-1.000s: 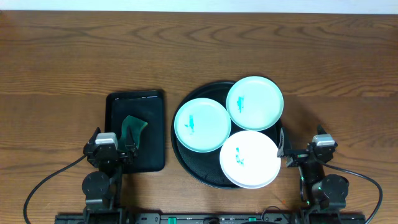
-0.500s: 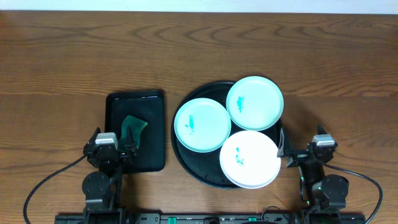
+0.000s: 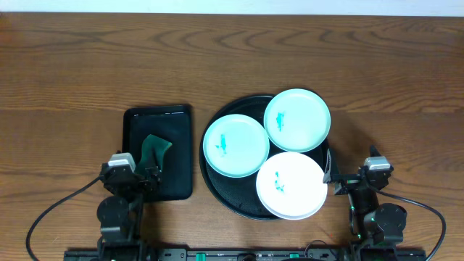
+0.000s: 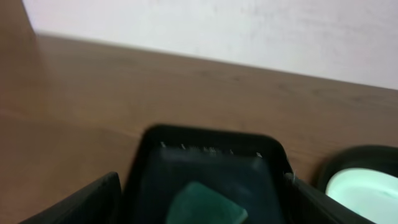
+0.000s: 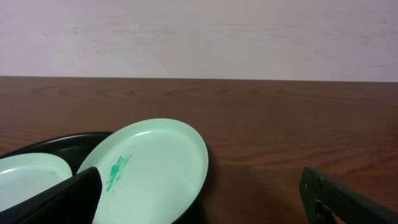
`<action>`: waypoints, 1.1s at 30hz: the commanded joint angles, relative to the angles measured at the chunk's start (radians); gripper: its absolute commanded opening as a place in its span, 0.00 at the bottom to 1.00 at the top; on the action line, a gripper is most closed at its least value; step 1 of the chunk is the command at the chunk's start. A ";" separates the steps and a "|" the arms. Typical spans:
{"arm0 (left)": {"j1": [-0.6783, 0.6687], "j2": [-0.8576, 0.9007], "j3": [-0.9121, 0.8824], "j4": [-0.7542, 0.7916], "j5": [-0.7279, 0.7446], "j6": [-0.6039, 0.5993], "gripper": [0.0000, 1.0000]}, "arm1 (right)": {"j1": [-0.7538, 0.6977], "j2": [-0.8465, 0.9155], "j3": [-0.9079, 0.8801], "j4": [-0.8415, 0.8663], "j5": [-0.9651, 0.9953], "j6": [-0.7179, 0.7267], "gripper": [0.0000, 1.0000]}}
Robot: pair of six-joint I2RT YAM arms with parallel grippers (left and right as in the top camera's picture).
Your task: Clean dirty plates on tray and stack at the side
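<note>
Table (image 3: 87,65), wood. Round black tray (image 3: 226,190) sits right of centre w/ all three plates on it, none stacked at the side yet. L mint plate (image 3: 235,145) on tray's left half, far mint plate (image 3: 297,120) at the far-right rim, white plate (image 3: 291,185) at the near-right rim, its edge reaching over the rim. The three crowd together, edges touching or overlapping; can't tell which lies on top. Each has a teal smear mid-plate. Small tray (image 3: 177,138), rectangular and black, just left of the round one, green cloth (image 3: 154,148) lying in it. L fingers (image 4: 84,200) spread wide, nothing between them, at the small tray's near end, cloth just ahead. R fingers (image 5: 59,198) also wide apart and empty, raised by the tray's near-right side.
</note>
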 commanded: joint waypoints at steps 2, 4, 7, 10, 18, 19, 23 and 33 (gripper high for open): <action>0.003 0.113 -0.003 -0.045 0.115 -0.151 0.82 | 0.008 0.002 -0.002 -0.003 -0.002 -0.001 0.99; 0.003 0.171 0.003 -0.045 0.155 -0.182 0.82 | 0.008 0.002 -0.002 -0.003 -0.002 -0.001 0.99; 0.003 0.264 0.028 -0.045 0.201 -0.241 0.81 | 0.008 0.002 -0.002 -0.003 -0.002 -0.001 0.99; 0.003 0.371 0.094 -0.061 0.260 -0.257 0.81 | 0.008 0.002 -0.002 -0.003 -0.002 -0.001 0.99; 0.003 0.686 0.467 -0.380 0.272 -0.187 0.82 | 0.008 0.002 -0.002 -0.003 -0.002 -0.001 0.99; 0.003 0.718 0.513 -0.426 0.272 -0.175 0.82 | 0.008 0.002 -0.002 -0.003 -0.002 -0.001 0.99; 0.003 0.862 0.729 -0.653 0.264 -0.154 0.82 | 0.008 0.002 -0.002 -0.003 -0.002 -0.001 0.99; 0.003 1.101 1.120 -1.137 0.087 -0.111 0.82 | 0.008 0.002 -0.002 -0.003 -0.002 -0.001 0.99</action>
